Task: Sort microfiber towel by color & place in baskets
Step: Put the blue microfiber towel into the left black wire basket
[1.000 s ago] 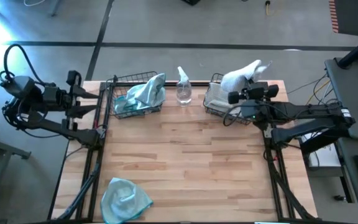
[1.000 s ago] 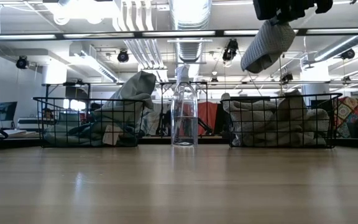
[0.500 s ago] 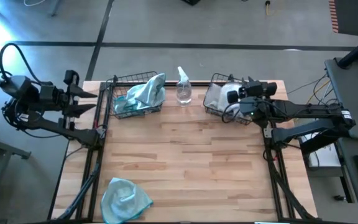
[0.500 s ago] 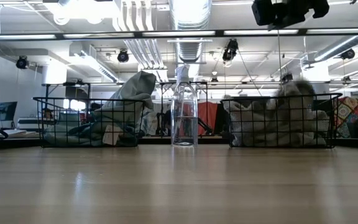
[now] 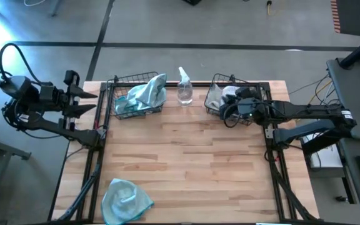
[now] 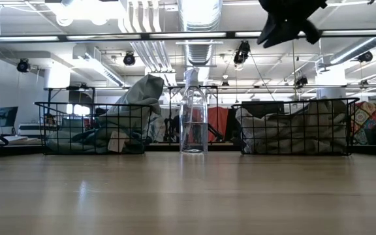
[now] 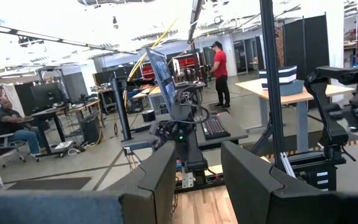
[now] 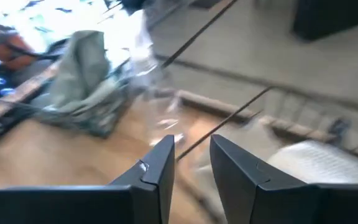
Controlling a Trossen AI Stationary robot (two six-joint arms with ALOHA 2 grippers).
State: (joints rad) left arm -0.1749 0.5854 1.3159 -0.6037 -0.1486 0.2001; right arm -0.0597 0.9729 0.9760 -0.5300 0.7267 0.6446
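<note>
Right tool (image 5: 225,110) hangs over the near edge of the right basket (image 5: 216,112), its two fingers (image 8: 156,169) spread apart with nothing between them. Just below and beyond it, pale grey-white cloths (image 6: 292,127) lie heaped inside that basket. Off to its side, near the basket, stands a clear spray bottle (image 5: 184,87) on the desk (image 5: 186,156). Farther along the same back edge sits the left basket (image 5: 119,107), with teal-blue cloths (image 5: 147,92) piled above its rim. Well apart from the tool, at the desk's front left corner, one more teal-blue cloth (image 5: 125,199) lies crumpled. Farthest off, the left tool (image 5: 94,101) waits past the desk's left edge, fingers parted and empty.
</note>
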